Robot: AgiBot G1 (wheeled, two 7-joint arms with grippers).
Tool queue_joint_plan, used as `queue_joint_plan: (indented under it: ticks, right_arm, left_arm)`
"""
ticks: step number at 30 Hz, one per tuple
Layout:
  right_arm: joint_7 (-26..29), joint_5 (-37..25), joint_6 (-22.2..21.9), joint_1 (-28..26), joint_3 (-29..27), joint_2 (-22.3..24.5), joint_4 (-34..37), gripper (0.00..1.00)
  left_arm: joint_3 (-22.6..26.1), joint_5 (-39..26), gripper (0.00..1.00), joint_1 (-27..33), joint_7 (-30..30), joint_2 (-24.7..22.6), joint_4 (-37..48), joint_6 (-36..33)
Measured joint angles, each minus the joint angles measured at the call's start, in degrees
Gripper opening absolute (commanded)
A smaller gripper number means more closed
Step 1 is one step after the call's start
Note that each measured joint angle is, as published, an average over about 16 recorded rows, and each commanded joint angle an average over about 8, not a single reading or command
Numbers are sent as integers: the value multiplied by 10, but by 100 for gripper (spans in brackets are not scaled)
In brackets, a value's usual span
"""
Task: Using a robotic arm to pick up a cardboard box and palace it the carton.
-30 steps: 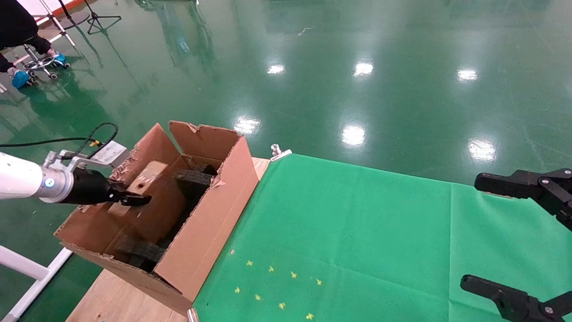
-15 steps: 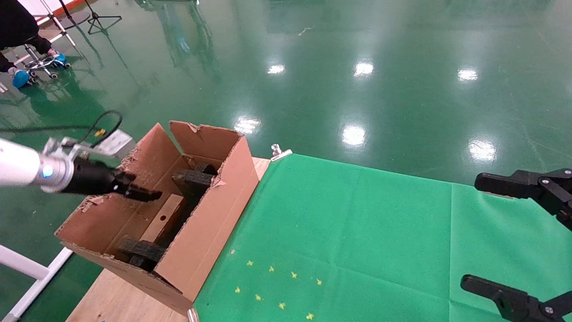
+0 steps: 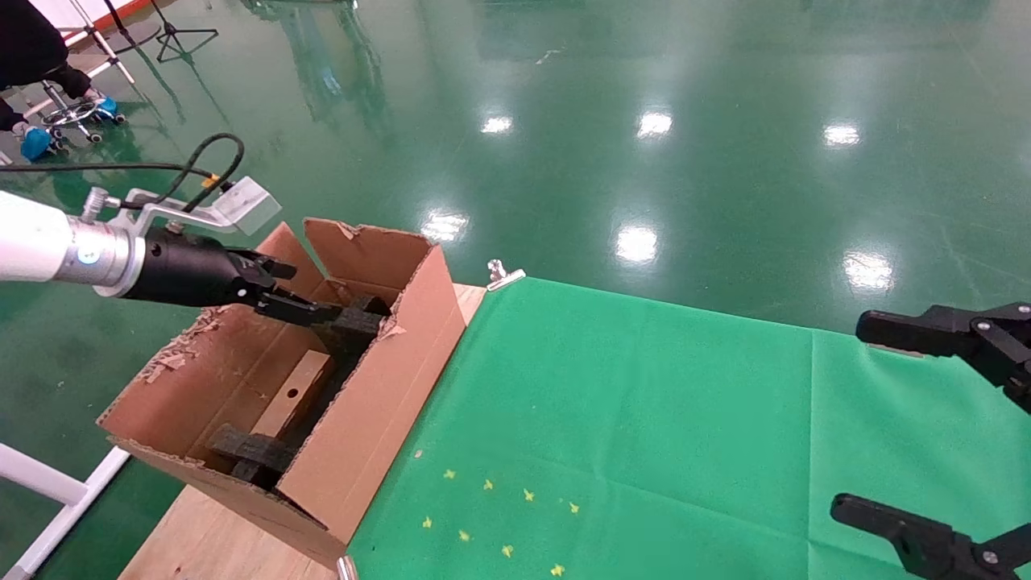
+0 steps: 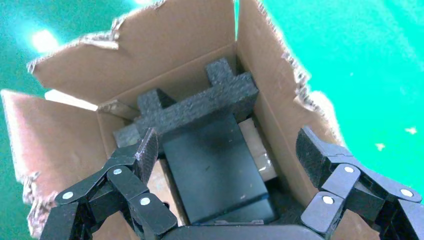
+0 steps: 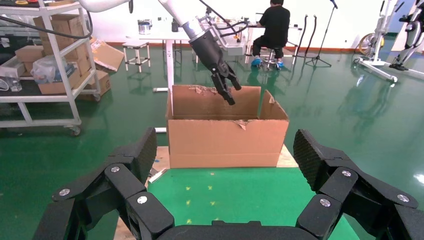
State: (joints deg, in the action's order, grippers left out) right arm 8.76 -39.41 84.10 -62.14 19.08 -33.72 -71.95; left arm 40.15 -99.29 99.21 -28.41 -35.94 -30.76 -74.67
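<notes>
Over the last sec our left gripper (image 3: 282, 294) has let go of the cardboard box (image 3: 294, 395) and lifted up inside the carton (image 3: 378, 403). It hangs at the far end now, fingers apart w/ nothing between them, as the left wrist view shows (image 4: 225, 165).

The box lies down inside the carton, between the foam blocks (image 3: 346, 322) at the far end and the ones at the near end. We judge the placing done, only the retreat left.

Its long axis runs along the carton's length, near-left to far-right in the head view. It leans a bit against the left wall; can't tell if it sits fully flat.

Right gripper (image 3: 950, 419) parked over the green cloth (image 3: 644, 419), fingers wide apart, well clear.
</notes>
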Motion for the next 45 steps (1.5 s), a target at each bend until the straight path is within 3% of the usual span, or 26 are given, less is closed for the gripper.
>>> queue_joint_plan:
  ticks: [12, 45]
  right_arm:
    - [0, 0, 0, 0, 0, 0, 0, 100]
    - [0, 0, 0, 0, 0, 0, 0, 100]
  left_arm:
    - [-22, 54, 100, -37, 16, 1, -43, -11]
    - [-156, 371, 100, -244, 114, 6, -278, -72]
